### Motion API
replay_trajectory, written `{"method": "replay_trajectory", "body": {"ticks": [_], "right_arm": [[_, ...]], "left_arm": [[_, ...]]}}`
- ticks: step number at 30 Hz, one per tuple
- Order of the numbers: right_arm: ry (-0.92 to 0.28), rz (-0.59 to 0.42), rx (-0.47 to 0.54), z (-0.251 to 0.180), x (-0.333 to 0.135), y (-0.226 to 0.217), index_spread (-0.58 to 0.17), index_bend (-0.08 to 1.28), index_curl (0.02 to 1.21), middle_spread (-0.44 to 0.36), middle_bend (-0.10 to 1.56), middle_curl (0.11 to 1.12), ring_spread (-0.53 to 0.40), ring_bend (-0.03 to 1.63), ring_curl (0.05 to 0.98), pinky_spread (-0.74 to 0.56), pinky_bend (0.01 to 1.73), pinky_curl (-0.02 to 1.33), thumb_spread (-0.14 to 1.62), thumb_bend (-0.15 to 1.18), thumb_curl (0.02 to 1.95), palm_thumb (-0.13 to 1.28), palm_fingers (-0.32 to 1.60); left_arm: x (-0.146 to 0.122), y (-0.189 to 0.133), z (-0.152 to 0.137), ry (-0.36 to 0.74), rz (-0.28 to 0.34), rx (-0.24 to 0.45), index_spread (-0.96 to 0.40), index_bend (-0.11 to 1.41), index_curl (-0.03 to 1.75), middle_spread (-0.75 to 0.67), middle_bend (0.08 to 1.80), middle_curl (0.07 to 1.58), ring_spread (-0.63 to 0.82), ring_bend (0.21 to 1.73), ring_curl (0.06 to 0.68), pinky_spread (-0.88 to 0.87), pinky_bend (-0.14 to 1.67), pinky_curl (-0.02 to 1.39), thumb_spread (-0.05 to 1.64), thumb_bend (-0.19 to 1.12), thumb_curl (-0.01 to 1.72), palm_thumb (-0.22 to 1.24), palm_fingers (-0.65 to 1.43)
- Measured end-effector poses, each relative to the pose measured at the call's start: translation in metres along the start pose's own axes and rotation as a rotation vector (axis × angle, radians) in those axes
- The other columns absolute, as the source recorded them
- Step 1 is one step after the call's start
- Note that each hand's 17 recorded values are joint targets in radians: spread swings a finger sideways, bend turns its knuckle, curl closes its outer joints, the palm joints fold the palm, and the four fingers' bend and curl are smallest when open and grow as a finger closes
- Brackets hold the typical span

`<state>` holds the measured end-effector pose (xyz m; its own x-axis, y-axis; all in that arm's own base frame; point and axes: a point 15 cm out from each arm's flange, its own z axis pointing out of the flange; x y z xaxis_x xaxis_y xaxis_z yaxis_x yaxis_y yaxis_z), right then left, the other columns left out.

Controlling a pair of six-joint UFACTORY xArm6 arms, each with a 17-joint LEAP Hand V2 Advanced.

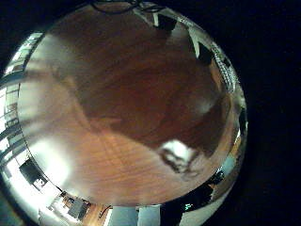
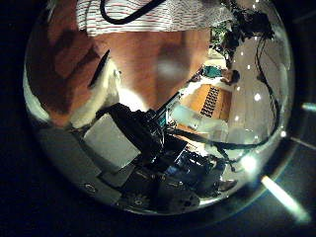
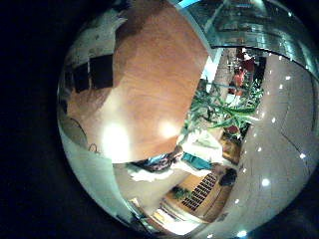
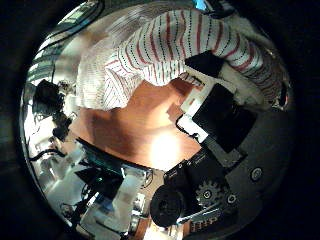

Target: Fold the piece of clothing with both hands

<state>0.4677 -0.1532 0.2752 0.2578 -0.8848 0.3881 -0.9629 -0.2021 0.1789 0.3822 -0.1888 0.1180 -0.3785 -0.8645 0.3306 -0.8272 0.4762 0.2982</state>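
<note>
Striped clothing [image 4: 170, 55] lies bunched on the wooden table [image 4: 150, 120], near the right hand [image 4: 215, 110]; whether either hand's fingers are curled, I cannot tell.

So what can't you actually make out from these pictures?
- The striped garment: cut off by the right thumb side view's edge, partly behind the right hand.
- In the left thumb side view, only a strip of it shows at the edge.
- Whether it is folded: cannot tell.
- The wooden table: no garment visible in the left little finger side view.
</note>
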Motion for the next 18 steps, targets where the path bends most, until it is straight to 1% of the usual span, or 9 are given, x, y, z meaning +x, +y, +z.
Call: {"method": "replay_trajectory", "body": {"ticks": [5, 8, 12, 15, 18], "right_arm": [[0.012, 0.000, 0.031, -0.016, 0.000, -0.001, -0.261, 1.12, 0.85, -0.126, 1.32, 0.82, -0.222, 1.38, 0.750, -0.19, 1.28, 0.89, 1.07, -0.01, 0.67, 1.02, 1.06], [0.030, -0.014, 0.074, -0.041, -0.006, -0.002, -0.260, 1.12, 0.85, -0.125, 1.32, 0.81, -0.222, 1.37, 0.756, -0.19, 1.27, 0.92, 1.07, -0.01, 0.68, 1.02, 1.06], [0.061, -0.070, 0.130, -0.079, -0.031, -0.005, -0.260, 1.12, 0.86, -0.123, 1.33, 0.81, -0.223, 1.37, 0.763, -0.19, 1.25, 0.94, 1.07, -0.01, 0.69, 1.01, 1.06], [0.088, -0.122, 0.143, -0.100, -0.053, -0.005, -0.259, 1.12, 0.87, -0.122, 1.33, 0.81, -0.224, 1.36, 0.768, -0.19, 1.23, 0.96, 1.07, -0.01, 0.69, 1.01, 1.07], [0.147, -0.195, 0.155, -0.119, -0.075, -0.009, -0.258, 1.11, 0.87, -0.121, 1.33, 0.80, -0.223, 1.37, 0.771, -0.19, 1.22, 0.98, 1.07, -0.01, 0.70, 1.01, 1.07]], "left_arm": [[0.002, 0.006, -0.005, -0.001, 0.004, -0.010, -0.21, 0.19, 0.56, -0.05, 0.20, 0.47, -0.03, 0.65, 0.221, 0.07, 0.20, 0.38, 1.24, -0.01, 0.40, 0.59, 0.42], [0.004, 0.009, -0.005, 0.001, 0.006, -0.023, -0.20, 0.19, 0.56, -0.05, 0.20, 0.47, -0.03, 0.65, 0.222, 0.07, 0.20, 0.39, 1.24, -0.01, 0.40, 0.59, 0.43], [0.003, 0.012, -0.009, 0.001, 0.004, -0.024, -0.20, 0.19, 0.56, -0.05, 0.20, 0.48, -0.03, 0.65, 0.222, 0.07, 0.20, 0.39, 1.24, -0.01, 0.40, 0.59, 0.42], [0.004, 0.012, -0.013, -0.003, 0.007, -0.014, -0.20, 0.19, 0.56, -0.06, 0.20, 0.48, -0.03, 0.65, 0.224, 0.07, 0.20, 0.39, 1.24, -0.01, 0.41, 0.59, 0.43], [0.000, 0.013, -0.014, 0.001, 0.000, -0.013, -0.20, 0.19, 0.56, -0.07, 0.19, 0.48, -0.05, 0.67, 0.226, 0.05, 0.21, 0.39, 1.24, -0.01, 0.41, 0.59, 0.45]]}}
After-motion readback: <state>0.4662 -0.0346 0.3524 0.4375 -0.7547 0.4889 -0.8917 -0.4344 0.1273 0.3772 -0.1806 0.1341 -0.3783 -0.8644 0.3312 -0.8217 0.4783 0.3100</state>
